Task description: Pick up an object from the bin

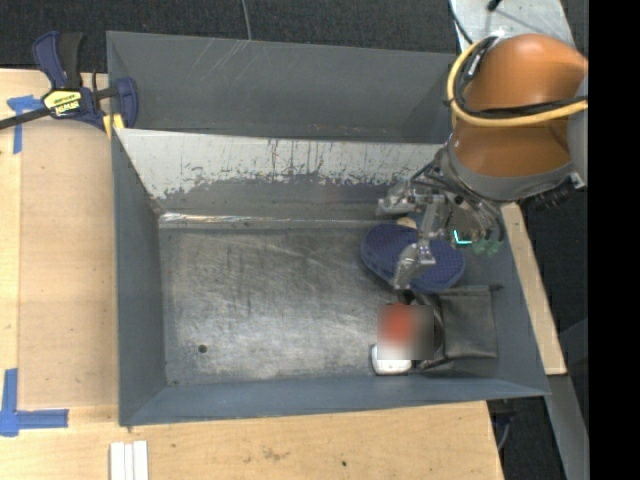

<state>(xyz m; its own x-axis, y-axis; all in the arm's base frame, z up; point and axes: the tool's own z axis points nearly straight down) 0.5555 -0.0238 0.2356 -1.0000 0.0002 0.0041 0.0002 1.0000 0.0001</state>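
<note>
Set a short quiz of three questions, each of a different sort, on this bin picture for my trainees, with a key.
1. True or false: the gripper is over the dark blue rounded thing in the right half of the grey bin.
2. Which thing lies nearest the bottom edge of the view? A: the red and white thing. B: the dark blue rounded thing. C: a yellow ball.
3. Fill the gap: as the view shows it, the dark grey flat thing lies to the ___ of the red and white thing.

Key: 1 true; 2 A; 3 right.
</note>
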